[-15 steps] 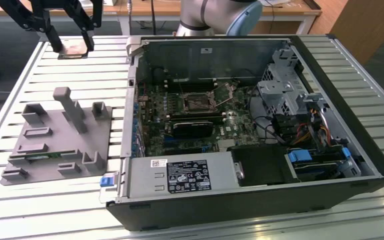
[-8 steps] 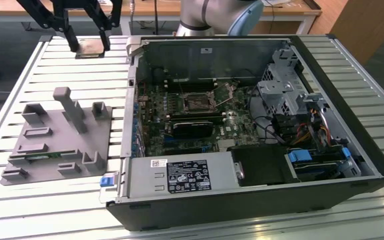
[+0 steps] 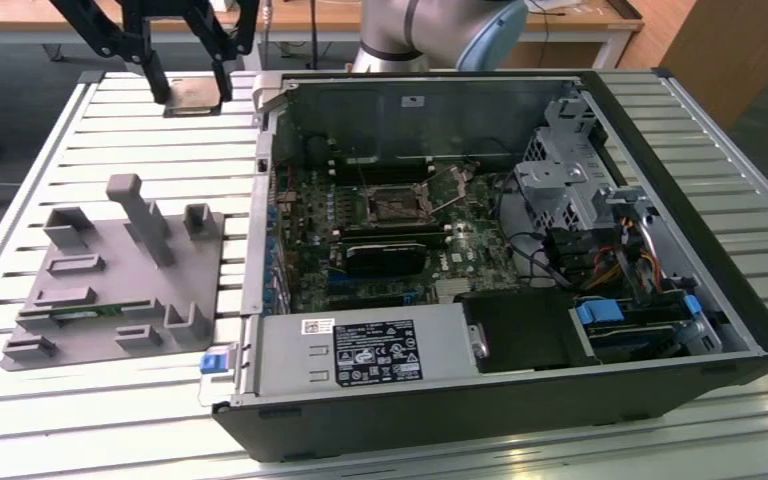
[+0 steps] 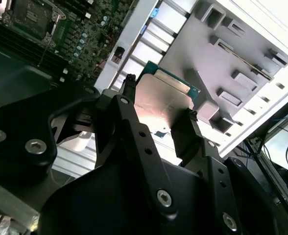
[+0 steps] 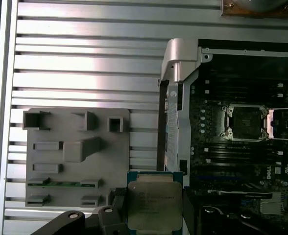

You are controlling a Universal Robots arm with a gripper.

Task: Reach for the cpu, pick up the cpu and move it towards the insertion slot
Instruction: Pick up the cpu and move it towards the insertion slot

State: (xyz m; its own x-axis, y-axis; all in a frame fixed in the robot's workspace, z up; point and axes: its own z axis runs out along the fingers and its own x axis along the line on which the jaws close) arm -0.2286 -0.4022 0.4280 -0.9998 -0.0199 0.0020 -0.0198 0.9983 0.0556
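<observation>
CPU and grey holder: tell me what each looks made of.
The cpu, shut between the gripper fingers: brushed silvery metal lid, faintly reflective, on a green circuit-board edge. The grey holder: probably moulded plastic, matte, uniform grey, no glints.

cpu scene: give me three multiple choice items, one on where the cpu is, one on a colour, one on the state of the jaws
1. Where is the cpu?
A. seated in the insertion slot
B. held up by the gripper, outside the computer case
C. lying on the grey holder

2. What colour is the memory stick lying in the grey holder?
A. green
B. red
C. yellow

3. How do the gripper's jaws stand?
A. wide open, holding nothing
B. shut on the cpu
C. shut on a cable

Answers:
1 B, the exterior view shows the gripper carrying it over the slatted table, beside the computer case, while the insertion slot sits bare.
2 A, the memory stick is green.
3 B, both wrist views show the fingers against opposite cpu edges.
</observation>
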